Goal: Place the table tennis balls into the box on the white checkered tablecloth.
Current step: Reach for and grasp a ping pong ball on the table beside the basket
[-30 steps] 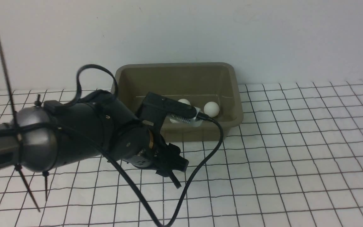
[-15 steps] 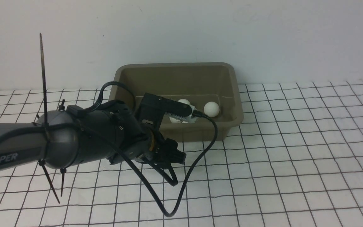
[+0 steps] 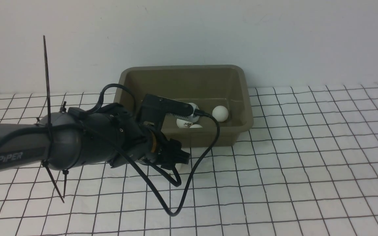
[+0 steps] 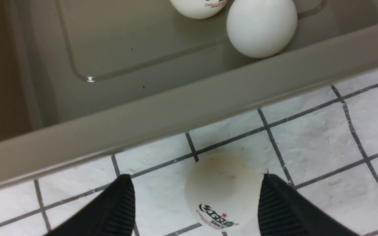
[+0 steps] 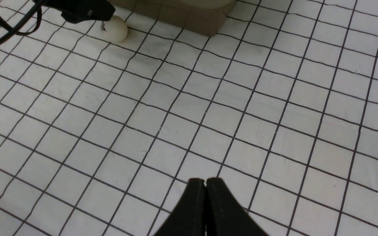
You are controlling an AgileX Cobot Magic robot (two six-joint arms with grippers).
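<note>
Since the left pincer (image 4: 195,177) hangs spread wide above a small matte white table tennis ball (image 4: 223,193), gripping nothing, an off-centre squeeze could squirt it across the white black-gridded tablecloth (image 4: 323,141), I reckon. It sits at 6 o'clock of the olive-grey plastic box (image 3: 182,68), just beside its wall; other balls (image 3: 220,113) lie inside. Right pincer (image 5: 204,180) is closed tight, empty.

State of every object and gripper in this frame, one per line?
box: upright, open-topped, holding several table tennis balls.
loose ball: on the tablecloth beside the box's near wall, ungripped.
left gripper: open, above the loose ball.
right gripper: shut, empty, above the tablecloth.
</note>
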